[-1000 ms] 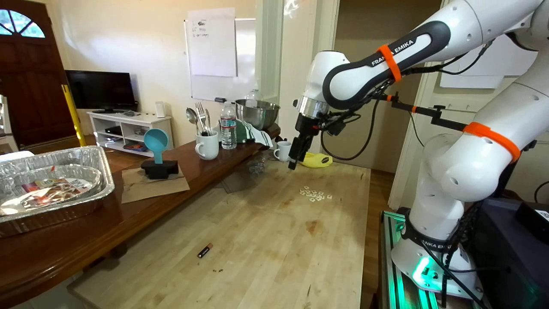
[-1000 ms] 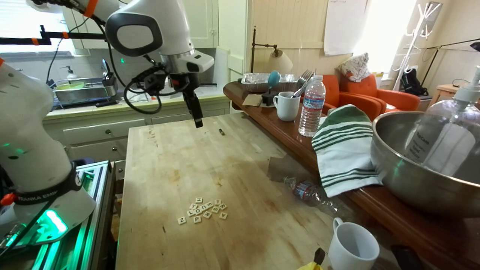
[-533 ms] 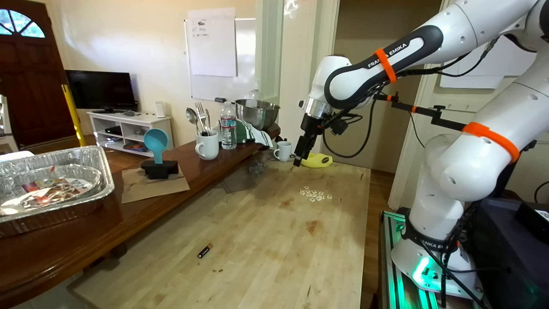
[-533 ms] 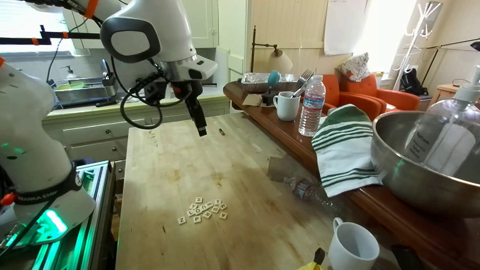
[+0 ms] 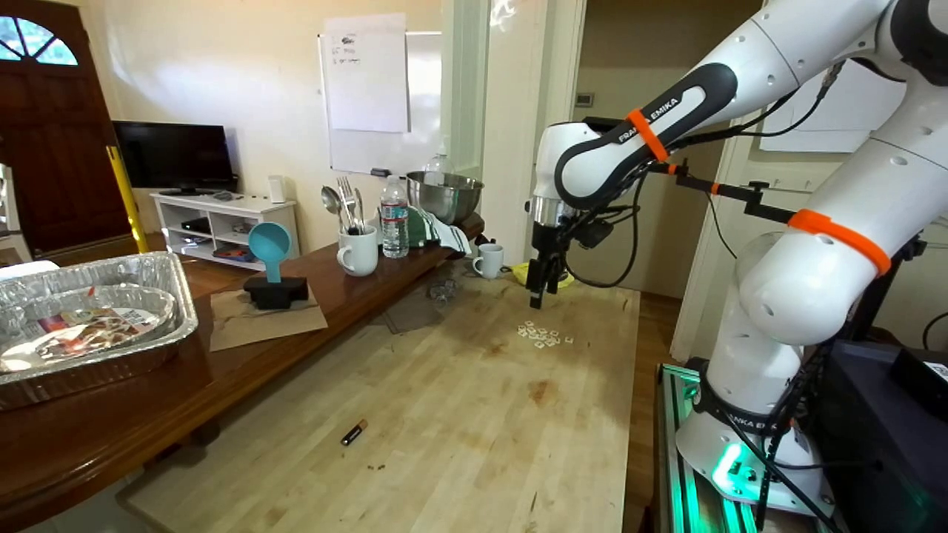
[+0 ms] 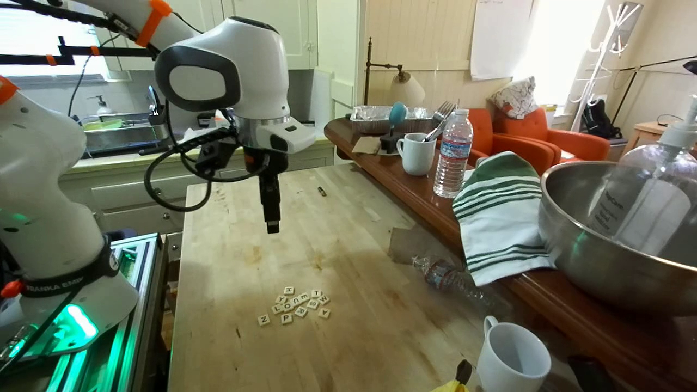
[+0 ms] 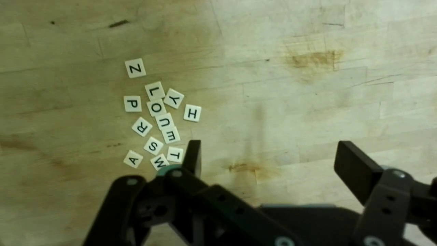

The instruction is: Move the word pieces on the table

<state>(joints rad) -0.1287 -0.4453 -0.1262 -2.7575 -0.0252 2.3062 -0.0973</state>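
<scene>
Robotiq gripper (image 7: 268, 152): jaws parted wide, above the plank table (image 6: 348, 261)
Letter tiles (image 7: 165, 121): clustered face up on it

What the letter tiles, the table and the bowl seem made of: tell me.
Letter tiles: plastic or perhaps wood, smooth cream; even colour, crisp edges.
Table: pale wood, worn finish; plank seams and stains show.
Bowl: metal, likely stainless steel, satin; grey sheen, soft reflections.

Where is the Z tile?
In the wrist view, the Z tile lies upper left, with the P tile below and the L tile below-right.
</scene>
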